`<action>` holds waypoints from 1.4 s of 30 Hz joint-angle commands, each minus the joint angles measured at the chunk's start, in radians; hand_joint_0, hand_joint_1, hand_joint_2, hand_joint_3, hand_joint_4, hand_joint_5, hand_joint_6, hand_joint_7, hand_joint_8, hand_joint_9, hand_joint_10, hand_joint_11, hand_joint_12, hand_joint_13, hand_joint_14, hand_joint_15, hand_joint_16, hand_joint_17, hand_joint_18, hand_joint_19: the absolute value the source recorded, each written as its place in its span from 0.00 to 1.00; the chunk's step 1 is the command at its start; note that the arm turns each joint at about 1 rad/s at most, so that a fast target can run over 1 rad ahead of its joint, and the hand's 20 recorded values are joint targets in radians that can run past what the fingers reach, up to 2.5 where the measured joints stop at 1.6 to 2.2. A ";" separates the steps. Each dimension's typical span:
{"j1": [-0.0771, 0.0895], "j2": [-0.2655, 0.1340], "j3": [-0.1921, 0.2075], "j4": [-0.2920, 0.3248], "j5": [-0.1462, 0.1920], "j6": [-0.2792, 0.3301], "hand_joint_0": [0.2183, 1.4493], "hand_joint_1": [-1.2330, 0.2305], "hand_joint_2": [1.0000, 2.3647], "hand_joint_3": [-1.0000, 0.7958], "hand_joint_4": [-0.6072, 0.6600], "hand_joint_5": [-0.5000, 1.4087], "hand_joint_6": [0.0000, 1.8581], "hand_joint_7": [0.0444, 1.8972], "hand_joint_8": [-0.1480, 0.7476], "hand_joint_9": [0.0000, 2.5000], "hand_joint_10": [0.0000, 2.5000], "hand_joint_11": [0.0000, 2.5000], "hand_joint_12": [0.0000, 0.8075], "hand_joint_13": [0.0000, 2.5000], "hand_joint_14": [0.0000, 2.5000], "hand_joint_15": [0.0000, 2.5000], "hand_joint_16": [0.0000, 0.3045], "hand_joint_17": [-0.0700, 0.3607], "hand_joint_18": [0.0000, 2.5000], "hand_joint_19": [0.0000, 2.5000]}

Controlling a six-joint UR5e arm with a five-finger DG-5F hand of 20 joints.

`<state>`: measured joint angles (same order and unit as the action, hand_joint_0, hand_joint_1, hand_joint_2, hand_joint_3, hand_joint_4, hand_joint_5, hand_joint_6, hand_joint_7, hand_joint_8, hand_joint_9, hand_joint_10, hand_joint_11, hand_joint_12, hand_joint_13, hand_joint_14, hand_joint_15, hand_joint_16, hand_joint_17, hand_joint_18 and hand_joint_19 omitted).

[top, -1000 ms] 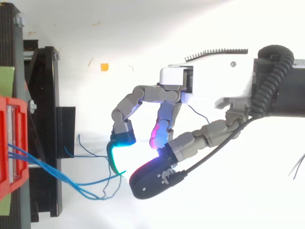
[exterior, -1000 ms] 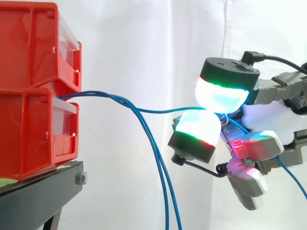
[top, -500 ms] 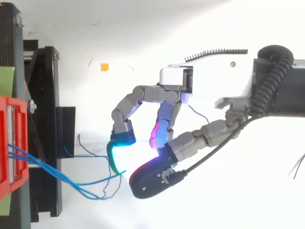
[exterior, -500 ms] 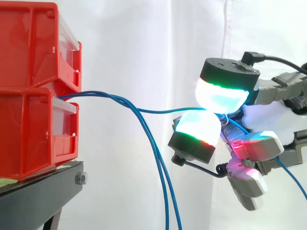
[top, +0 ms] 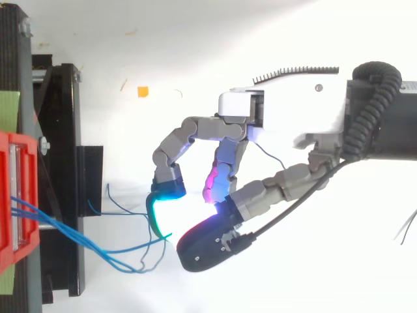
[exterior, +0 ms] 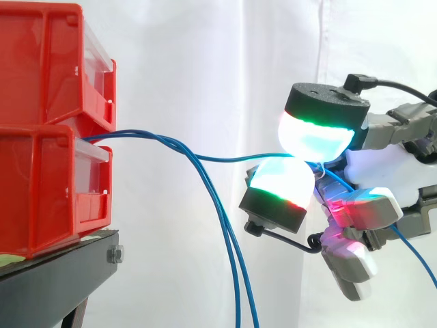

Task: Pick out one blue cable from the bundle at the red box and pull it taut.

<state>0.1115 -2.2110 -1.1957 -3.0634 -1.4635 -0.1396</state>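
SIDE VIEW
Hand [exterior: 382, 165]: comes in from R edge, fingers curled.
Grip: two glowing pads [exterior: 315, 137], one above the other, pinched on one blue cable [exterior: 252, 158]; the rest of the fingers are folded lower R.
Blue cable: leaves the gap betw. the stacked red bins [exterior: 41, 184] at L, arcs R, runs near level w/ a slight dip into the pinch. It comes out behind the hand and drops toward lower R corner.
Loose cables [exterior: 233, 260]: two more blue strands from the same gap, sagging steeply down to the bottom edge, apart from the hand.
Red bins: upper one sits on the lower, both on black stand [exterior: 61, 273], far L.
Backdrop: white curtain [exterior: 205, 68].

TOP VIEW
Hand [top: 287, 107]: enters from R, fingers bent toward L, cyan and magenta tips close to the dark thumb.
Bundle [top: 65, 232]: blue strands fan out of the red bins [top: 31, 156] at L edge, cross the stand [top: 65, 130], loop near the fingertips; can't tell here which strand is pinched.
Floor: small orange scrap [top: 143, 91], well apart from the hand.
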 commanded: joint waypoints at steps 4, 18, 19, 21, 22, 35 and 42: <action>0.000 -0.001 -0.001 0.000 0.000 0.000 0.33 0.31 0.02 0.47 0.41 0.22 0.48 0.57 0.53 0.55 0.01 0.27 0.45 0.45 0.01 0.23 0.16 0.42 0.36 0.22; -0.001 -0.001 0.001 0.000 -0.001 0.000 0.33 0.31 0.02 0.47 0.41 0.22 0.48 0.58 0.53 0.55 0.01 0.27 0.46 0.45 0.01 0.24 0.16 0.42 0.36 0.23; 0.000 -0.001 0.001 0.000 0.000 0.000 0.33 0.31 0.02 0.47 0.41 0.22 0.48 0.57 0.52 0.55 0.01 0.27 0.46 0.45 0.01 0.24 0.16 0.42 0.36 0.23; -0.001 0.001 -0.001 0.000 0.000 0.000 0.33 0.31 0.02 0.47 0.41 0.22 0.48 0.57 0.52 0.55 0.01 0.28 0.45 0.45 0.01 0.24 0.16 0.42 0.36 0.22; -0.001 0.001 0.001 0.000 0.000 0.000 0.33 0.31 0.02 0.47 0.41 0.22 0.48 0.58 0.52 0.55 0.01 0.28 0.46 0.45 0.01 0.24 0.16 0.42 0.36 0.22; 0.000 0.001 0.001 0.000 0.000 0.000 0.33 0.31 0.02 0.47 0.41 0.22 0.48 0.57 0.52 0.55 0.01 0.28 0.46 0.45 0.01 0.24 0.16 0.41 0.36 0.22; -0.001 0.001 -0.001 0.000 0.000 0.000 0.33 0.31 0.02 0.47 0.41 0.22 0.48 0.58 0.52 0.55 0.01 0.28 0.45 0.46 0.01 0.24 0.17 0.43 0.37 0.22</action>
<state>0.1112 -2.2109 -1.1956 -3.0634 -1.4634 -0.1396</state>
